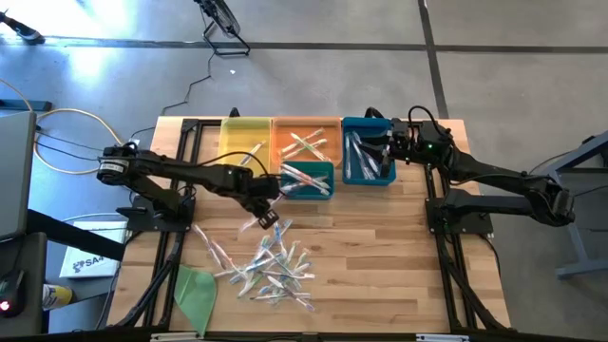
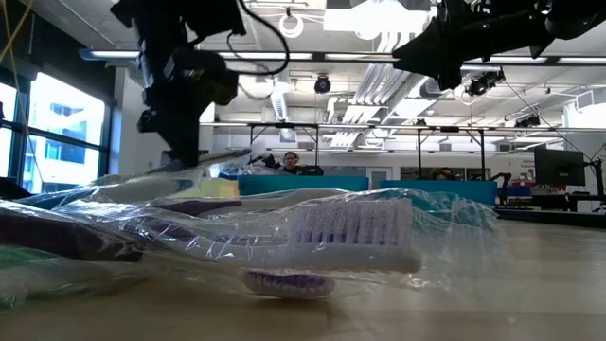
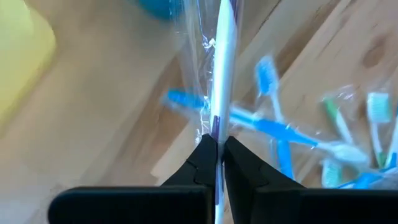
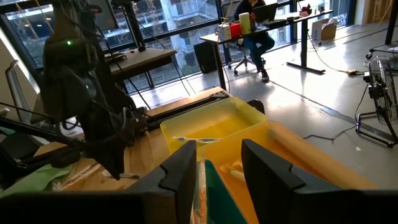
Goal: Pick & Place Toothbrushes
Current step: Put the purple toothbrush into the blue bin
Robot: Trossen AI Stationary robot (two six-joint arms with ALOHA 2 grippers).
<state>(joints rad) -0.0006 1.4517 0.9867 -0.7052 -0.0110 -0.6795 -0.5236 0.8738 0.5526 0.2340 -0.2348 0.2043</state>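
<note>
Left gripper [image 1: 263, 215], between the bins and the pile [image 1: 271, 269], clenches a wrapped toothbrush [image 3: 222, 74]; only the left wrist view shows the fingers [image 3: 200, 163] pinching it. Right gripper [image 1: 388, 144] hangs over the blue bin [image 1: 369, 178]; its wrist view shows parted, empty fingers [image 4: 180, 168] and the yellow bin [image 4: 214, 127].

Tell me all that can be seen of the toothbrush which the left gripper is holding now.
The held toothbrush is a thin whitish stick with a violet stretch near the grip, inside a clear, crinkled plastic wrapper. The left gripper is shut on it, both dark fingers pinching its handle, and it lies crosswise to them, sticking out on both sides. In the high view it sits over the wooden table, between the bins and the loose pile of toothbrushes. Whether its far end touches the wood cannot be told. Its bristle head is not visible.
</note>
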